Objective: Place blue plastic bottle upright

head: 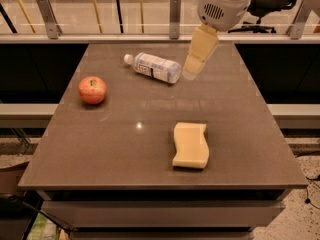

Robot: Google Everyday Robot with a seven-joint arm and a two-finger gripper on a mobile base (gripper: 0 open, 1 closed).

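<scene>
Blue plastic bottle (154,67) lies on its side, upper centre of the table (125,154), cap pointing upper left. Gripper (190,73) hangs just right of its base; spread or closed, cannot tell. Apple (92,89) left, yellow sponge (191,144) lower right.

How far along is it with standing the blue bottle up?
Nothing is done yet: the blue plastic bottle lies on its side at the back of the table. In hand: the gripper hangs beside its base end, apparently not holding it. Left: grasp it, tip it upright, release.
</scene>
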